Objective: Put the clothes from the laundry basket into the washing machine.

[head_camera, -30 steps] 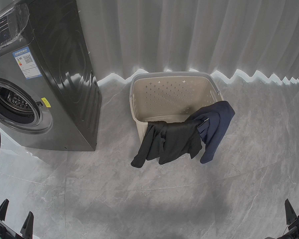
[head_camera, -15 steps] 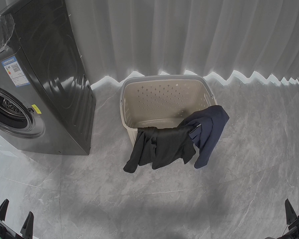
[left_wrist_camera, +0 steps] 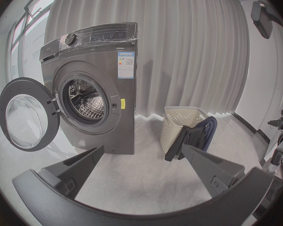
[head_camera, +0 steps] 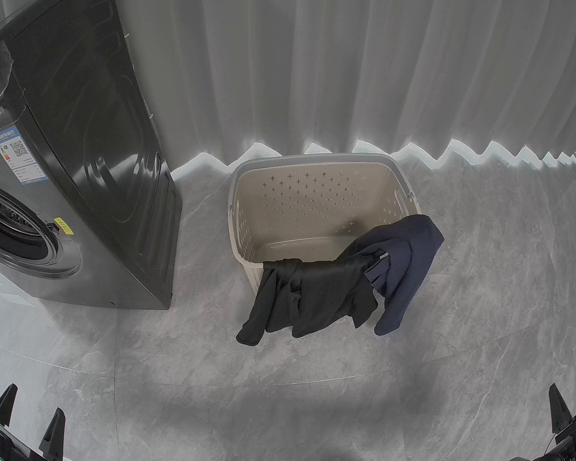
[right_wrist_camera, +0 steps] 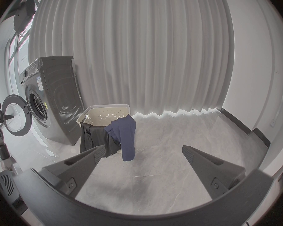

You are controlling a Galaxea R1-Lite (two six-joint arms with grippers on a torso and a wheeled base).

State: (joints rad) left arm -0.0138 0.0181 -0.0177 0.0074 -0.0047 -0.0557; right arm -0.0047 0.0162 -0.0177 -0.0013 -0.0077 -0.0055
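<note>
Laundry basket [head_camera: 320, 160]: black garment [head_camera: 307, 292] and navy garment [head_camera: 406, 257] draped over near rim, unmoved. The whole robot has moved, shifting the washing machine [head_camera: 77, 161] leftward in view. Left gripper [head_camera: 33, 399], right gripper [head_camera: 571, 379]: jaws released, empty, well apart from clothes. Approach stage, nothing loaded.

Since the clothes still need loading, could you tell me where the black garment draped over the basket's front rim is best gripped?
Probably the bunched fold of the black garment where it crosses the laundry basket rim, from above, on the robot's side: most of it hangs outside there, and staying left avoids the navy garment.
</note>
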